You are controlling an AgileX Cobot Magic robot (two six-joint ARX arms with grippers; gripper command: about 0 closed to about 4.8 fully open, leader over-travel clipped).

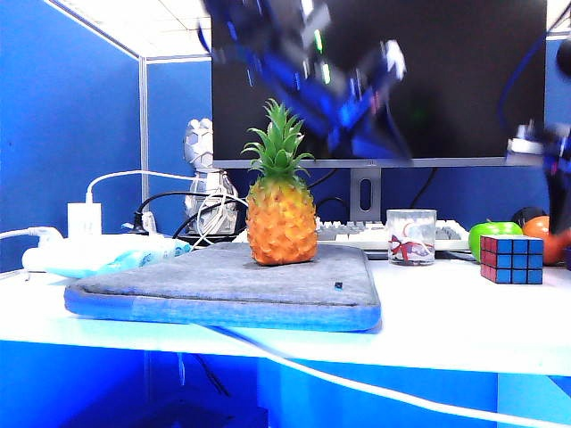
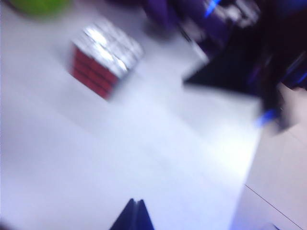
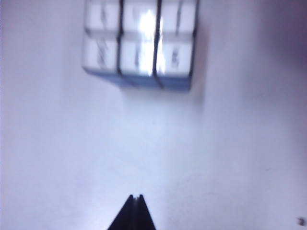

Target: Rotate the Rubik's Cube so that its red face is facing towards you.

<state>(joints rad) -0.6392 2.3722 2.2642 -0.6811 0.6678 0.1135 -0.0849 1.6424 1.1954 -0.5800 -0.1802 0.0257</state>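
The Rubik's Cube (image 1: 511, 259) sits on the white table at the right, with blue squares toward the exterior camera and red ones on its left side. In the left wrist view the cube (image 2: 106, 60) is blurred; its red face (image 2: 91, 73) shows on one side under a glaring pale top. My left gripper (image 2: 135, 201) is shut and empty, well away from the cube. Its arm (image 1: 348, 98) is a blur high in front of the monitor. My right gripper (image 3: 136, 196) is shut and empty, hovering short of the cube (image 3: 141, 43). Its arm (image 1: 558, 169) is at the right edge.
A toy pineapple (image 1: 280, 214) stands on a grey pad (image 1: 232, 285) mid-table. A glass (image 1: 411, 236), a green apple (image 1: 493, 234) and an orange fruit (image 1: 544, 236) stand behind and beside the cube. A keyboard (image 1: 357, 234) and a monitor (image 1: 375, 80) are behind. A white cable (image 1: 357, 379) hangs off the front edge.
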